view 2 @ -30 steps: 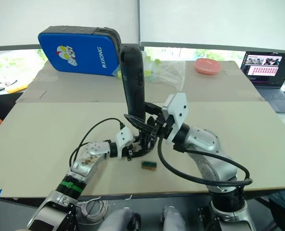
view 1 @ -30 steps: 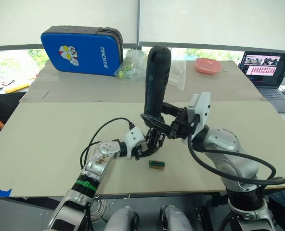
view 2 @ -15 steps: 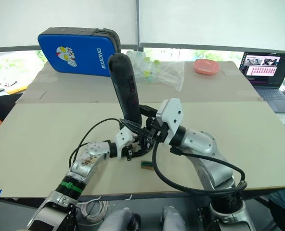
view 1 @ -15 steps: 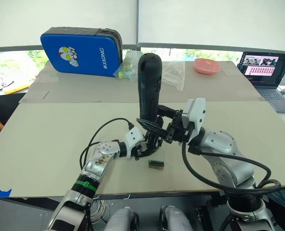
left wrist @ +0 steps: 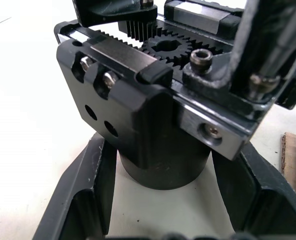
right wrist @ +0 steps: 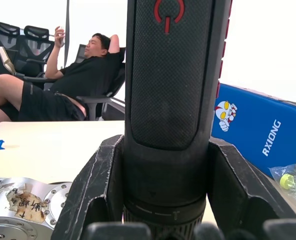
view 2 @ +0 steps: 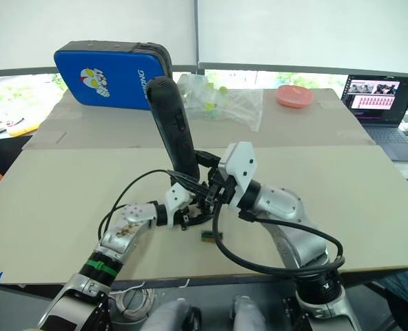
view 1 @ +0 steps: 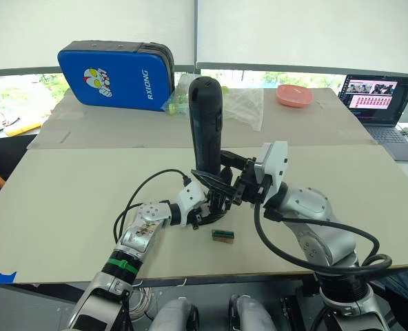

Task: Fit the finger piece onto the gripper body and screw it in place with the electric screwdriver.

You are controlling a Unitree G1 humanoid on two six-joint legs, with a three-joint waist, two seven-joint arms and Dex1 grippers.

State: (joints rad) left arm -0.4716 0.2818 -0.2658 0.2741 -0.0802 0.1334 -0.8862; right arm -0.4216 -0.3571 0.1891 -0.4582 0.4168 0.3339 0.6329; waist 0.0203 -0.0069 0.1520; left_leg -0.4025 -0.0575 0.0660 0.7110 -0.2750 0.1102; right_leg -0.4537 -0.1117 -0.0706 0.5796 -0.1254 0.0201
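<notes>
black electric screwdriver (view 1: 205,124) upright over gripper body (left wrist: 153,115).

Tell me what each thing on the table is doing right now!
electric screwdriver: upright, clamped in the right gripper.
gripper body: held by the left gripper, gears showing.
green-and-brown block: lying loose on the table.
blue case: shut, standing on edge.
laptop: open, screen on.
</notes>
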